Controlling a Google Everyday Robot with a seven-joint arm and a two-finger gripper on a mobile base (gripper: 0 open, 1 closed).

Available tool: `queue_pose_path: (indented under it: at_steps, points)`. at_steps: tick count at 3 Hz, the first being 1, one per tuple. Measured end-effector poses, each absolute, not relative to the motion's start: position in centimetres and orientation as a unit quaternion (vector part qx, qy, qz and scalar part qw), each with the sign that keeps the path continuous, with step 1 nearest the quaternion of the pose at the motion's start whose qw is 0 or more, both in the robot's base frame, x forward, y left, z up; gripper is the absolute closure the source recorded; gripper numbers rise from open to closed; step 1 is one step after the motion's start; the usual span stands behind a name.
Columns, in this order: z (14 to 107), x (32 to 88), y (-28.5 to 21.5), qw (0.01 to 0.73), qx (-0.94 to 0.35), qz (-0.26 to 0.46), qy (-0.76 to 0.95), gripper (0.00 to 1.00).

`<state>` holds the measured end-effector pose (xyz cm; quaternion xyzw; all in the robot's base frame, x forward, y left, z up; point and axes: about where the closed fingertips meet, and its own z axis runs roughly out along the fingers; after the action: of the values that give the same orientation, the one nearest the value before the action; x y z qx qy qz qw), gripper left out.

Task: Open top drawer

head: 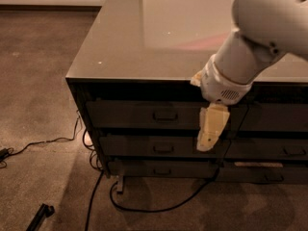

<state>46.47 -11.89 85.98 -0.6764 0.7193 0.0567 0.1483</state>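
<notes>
The top drawer point(130, 114) is a wide dark grey-brown front just under the cabinet's glossy top point(144, 42). It is closed, flush with the fronts around it. Its small rectangular loop handle point(165, 115) sits mid-front. My gripper point(209, 136) hangs pale yellow from the white arm point(250, 47) and points downward in front of the drawer's right half. It is to the right of the handle and a little lower, apart from it. The gripper hides part of the drawer's right half.
Two slimmer drawers point(161, 148) lie below the top one. The neighbouring column's drawers point(284, 150) stand to the right. Black cables point(144, 208) run over the carpet at the cabinet's foot and to the left. A small black object point(41, 214) lies on the floor at the bottom left.
</notes>
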Motion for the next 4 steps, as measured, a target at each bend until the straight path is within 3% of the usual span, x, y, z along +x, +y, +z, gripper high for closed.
queue_pose_path:
  at_steps: [2, 4]
  points:
    - [84.5, 46.4, -11.2, 0.152, -0.692, 0.055, 0.704, 0.00]
    - [80.6, 48.4, -7.4, 0.184, -0.722, 0.124, 0.656, 0.00]
